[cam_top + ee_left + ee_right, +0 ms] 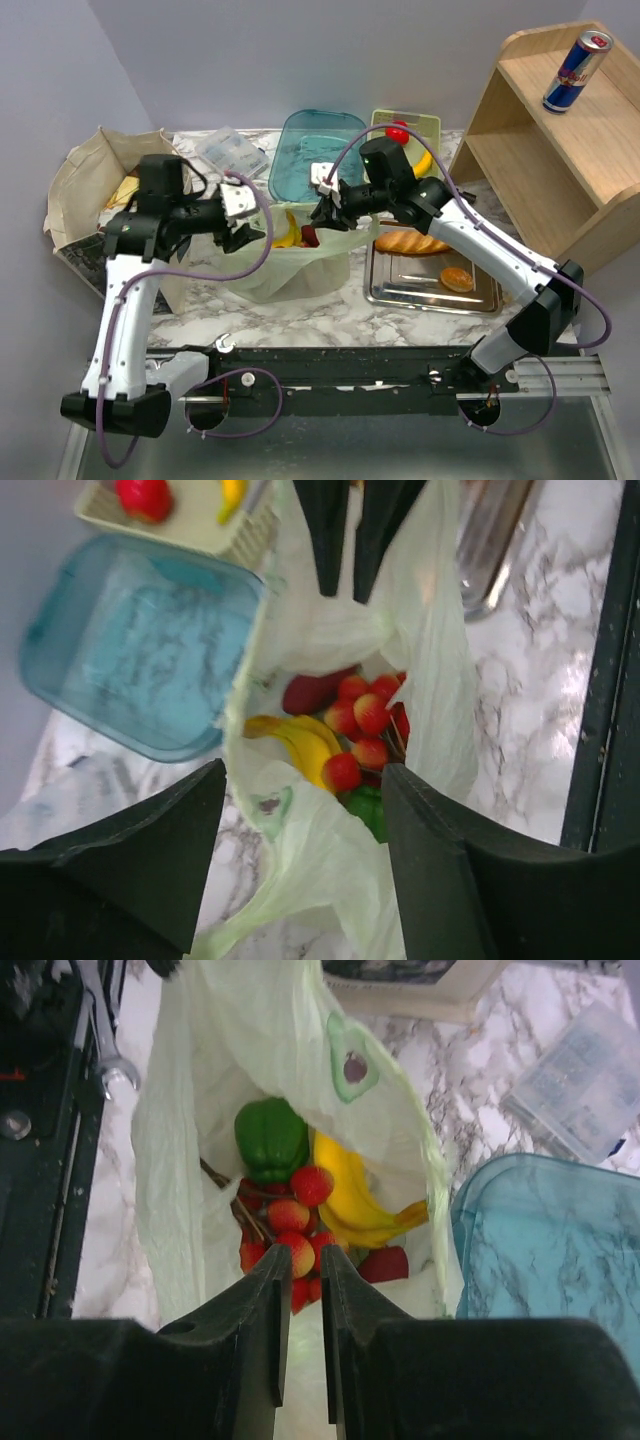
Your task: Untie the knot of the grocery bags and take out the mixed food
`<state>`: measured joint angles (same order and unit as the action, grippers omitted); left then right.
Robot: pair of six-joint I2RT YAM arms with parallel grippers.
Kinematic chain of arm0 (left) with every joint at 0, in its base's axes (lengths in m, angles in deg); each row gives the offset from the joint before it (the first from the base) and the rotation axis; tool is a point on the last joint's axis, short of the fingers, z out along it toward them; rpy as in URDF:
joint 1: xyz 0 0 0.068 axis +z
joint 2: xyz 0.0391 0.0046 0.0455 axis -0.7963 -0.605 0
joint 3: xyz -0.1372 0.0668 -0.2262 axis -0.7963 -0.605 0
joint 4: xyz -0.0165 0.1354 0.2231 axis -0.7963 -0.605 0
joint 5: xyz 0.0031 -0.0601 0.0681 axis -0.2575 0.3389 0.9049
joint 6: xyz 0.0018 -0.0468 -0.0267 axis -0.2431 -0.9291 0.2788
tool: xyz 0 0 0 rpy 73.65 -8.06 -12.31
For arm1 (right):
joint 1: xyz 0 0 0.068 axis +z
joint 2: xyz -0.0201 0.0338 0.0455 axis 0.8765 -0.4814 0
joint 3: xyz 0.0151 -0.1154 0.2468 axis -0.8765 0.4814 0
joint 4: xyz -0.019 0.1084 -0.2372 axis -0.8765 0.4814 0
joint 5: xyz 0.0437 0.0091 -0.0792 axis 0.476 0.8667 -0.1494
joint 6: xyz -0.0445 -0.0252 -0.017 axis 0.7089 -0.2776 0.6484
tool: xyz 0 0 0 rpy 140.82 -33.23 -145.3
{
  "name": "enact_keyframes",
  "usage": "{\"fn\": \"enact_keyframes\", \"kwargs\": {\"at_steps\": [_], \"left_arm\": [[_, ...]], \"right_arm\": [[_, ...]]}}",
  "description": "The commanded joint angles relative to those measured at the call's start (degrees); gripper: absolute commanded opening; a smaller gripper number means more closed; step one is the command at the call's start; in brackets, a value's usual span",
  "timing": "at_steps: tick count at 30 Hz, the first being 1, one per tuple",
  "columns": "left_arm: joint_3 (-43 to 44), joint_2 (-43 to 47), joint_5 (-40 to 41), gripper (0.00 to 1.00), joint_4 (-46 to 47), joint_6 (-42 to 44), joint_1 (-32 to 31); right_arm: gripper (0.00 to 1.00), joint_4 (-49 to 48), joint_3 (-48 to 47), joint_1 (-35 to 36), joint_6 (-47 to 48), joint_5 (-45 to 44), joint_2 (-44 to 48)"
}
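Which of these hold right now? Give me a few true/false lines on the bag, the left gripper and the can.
The pale green bag is open at the top. True.
The left gripper is shut. False: its jaws stand wide apart around the bag's rim.
Bananas and round red fruits lie inside the bag. True.
The drink can lies in the bag. False: it sits on the wooden shelf.

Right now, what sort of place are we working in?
Probably a mock kitchen set up for robot testing: marble-look countertop, a metal tray of bread, a wooden shelf with a drink can.
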<state>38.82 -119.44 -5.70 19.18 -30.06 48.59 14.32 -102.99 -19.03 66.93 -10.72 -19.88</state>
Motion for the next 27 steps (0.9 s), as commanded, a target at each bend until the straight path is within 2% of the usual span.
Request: {"fn": "enact_keyframes", "kwargs": {"at_steps": [1,5,8,9,10,11,13,14,15,18,22,27], "left_arm": [[-10.94,-1.83,11.04,0.59,0.82,12.01,-8.52],[-14.07,-6.39,18.51,0.51,2.32,13.53,-13.76],[-16.43,-8.98,25.98,0.39,3.90,12.89,-14.53],[-17.27,-9.85,28.51,0.39,4.21,12.50,-14.34],[-17.96,-10.31,30.79,0.45,3.55,12.92,-13.94],[-18.68,-10.24,31.74,0.54,3.27,13.20,-13.10],[-20.97,-8.35,31.43,0.71,3.35,13.89,-10.49],[-22.46,-6.68,31.45,0.77,3.51,14.79,-9.12],[-23.84,-5.42,31.86,0.83,3.82,15.43,-7.97],[-28.19,-1.78,33.38,0.90,5.26,18.11,-2.50],[-31.33,0.62,31.94,0.94,4.68,24.79,5.89],[-35.54,4.26,28.82,0.95,7.47,27.71,8.05]], "right_arm": [[0.23,5.04,3.58,0.06,9.89,-3.09,-0.91],[0.23,4.30,8.88,0.07,11.67,-4.42,-0.15],[0.23,5.89,11.12,0.07,14.30,-7.62,-1.31],[0.24,6.88,11.81,0.03,15.32,-9.58,-1.80],[0.25,8.25,12.29,0.06,16.13,-11.33,-2.50],[0.30,9.53,12.64,0.00,16.72,-13.21,-2.96],[0.47,10.49,14.39,-0.50,17.11,-15.15,-3.21],[0.55,10.23,15.57,-0.70,16.94,-15.90,-2.74],[0.63,9.89,17.03,-1.02,16.77,-17.04,-2.24],[0.82,9.45,20.55,-2.40,16.38,-19.21,-0.45],[0.87,9.52,24.40,-5.95,17.12,-20.32,1.40],[0.88,11.02,25.35,-7.15,16.07,-20.08,3.44]]}}
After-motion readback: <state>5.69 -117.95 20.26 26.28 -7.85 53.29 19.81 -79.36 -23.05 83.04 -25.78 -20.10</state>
